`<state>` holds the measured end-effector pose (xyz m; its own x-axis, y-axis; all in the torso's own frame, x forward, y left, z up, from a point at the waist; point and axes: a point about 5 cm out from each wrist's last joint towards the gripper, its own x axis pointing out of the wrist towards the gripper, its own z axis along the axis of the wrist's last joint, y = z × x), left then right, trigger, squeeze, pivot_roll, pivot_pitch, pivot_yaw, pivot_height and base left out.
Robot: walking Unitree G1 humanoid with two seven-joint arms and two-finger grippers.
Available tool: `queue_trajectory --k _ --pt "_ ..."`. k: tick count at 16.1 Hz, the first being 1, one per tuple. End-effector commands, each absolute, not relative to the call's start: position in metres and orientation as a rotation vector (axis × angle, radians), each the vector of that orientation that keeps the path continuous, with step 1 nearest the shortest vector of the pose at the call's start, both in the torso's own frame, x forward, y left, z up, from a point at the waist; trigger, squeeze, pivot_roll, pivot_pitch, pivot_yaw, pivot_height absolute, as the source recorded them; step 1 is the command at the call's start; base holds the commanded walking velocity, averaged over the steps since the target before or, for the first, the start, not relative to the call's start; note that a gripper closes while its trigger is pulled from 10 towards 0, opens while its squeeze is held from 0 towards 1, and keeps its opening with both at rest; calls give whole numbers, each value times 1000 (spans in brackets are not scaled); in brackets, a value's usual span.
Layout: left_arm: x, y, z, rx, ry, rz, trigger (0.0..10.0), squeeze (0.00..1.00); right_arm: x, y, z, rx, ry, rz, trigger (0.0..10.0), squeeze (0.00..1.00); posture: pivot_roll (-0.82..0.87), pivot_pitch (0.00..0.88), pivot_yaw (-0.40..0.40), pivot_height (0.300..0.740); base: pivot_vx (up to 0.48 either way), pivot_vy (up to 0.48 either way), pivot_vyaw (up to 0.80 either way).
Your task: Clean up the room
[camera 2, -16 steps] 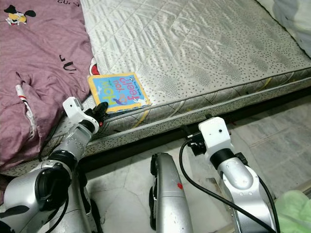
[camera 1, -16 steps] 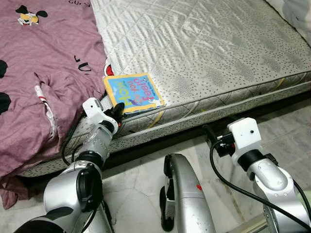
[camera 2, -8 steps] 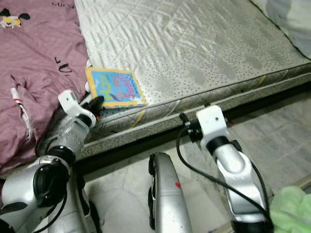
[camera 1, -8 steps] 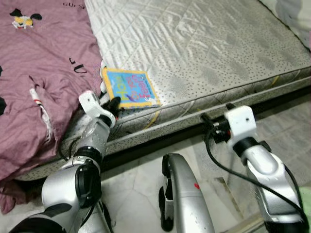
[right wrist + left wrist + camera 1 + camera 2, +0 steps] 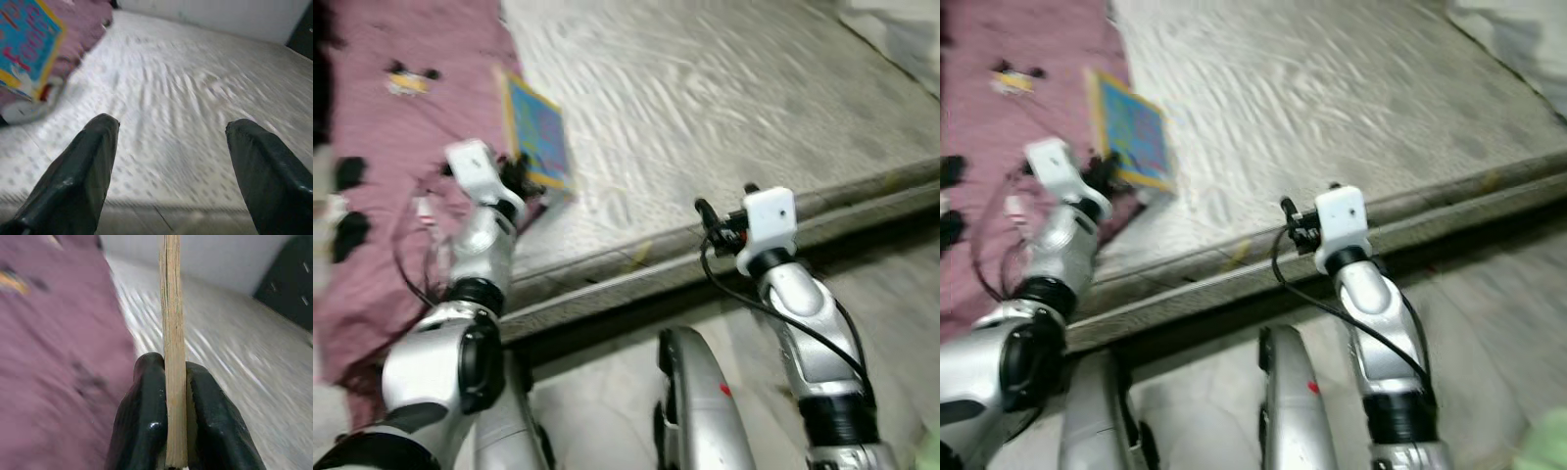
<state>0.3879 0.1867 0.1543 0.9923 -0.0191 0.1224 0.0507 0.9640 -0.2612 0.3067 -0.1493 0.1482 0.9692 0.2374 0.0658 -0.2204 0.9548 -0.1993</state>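
Even, fairly bright indoor light with no hard shadows. Both head views are smeared by motion blur, so the mattress [image 5: 724, 108] quilting streaks and the book [image 5: 536, 132] cover just beyond the left gripper [image 5: 171, 396] cannot be read. In the left wrist view the fingers look sharper than the blurred background.

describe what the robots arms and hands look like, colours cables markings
Both arms are silver metal with black joint rings. The left hand and right hand each sit on a white boxy wrist block and have two long glossy black fingers. Black cables loop along both forearms.
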Motion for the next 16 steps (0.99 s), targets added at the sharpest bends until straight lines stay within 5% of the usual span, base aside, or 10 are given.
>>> queue_trajectory --k 1,5,11,12,13,14,16 --pt "392 187 172 -224 -193 -40 0 0 310 -147 147 -179 -93 233 10000 0 -81 0 3 540 0 0 0" --pt "371 188 177 -82 -320 -39 0 0 326 -141 142 128 -79 189 10000 0 -19 0 32 540 0 0 0" --pt "337 184 149 -22 -275 -27 0 0 336 -131 147 255 -129 217 10000 0 18 0 35 555 0 0 0" --pt "334 184 150 7 -278 -18 1333 0 338 -131 148 262 -132 216 10000 0 16 0 35 565 0 0 0" --pt "333 183 151 27 -272 -8 4353 0 337 -131 148 266 -136 216 10000 0 15 0 35 575 0 0 0" --pt "332 183 150 34 -256 6 10000 0 337 -131 148 271 -139 214 10000 0 12 0 38 585 0 0 0" --pt "328 179 147 47 -232 34 10000 0 337 -131 146 285 -144 205 10000 0 8 0 44 605 0 0 0"
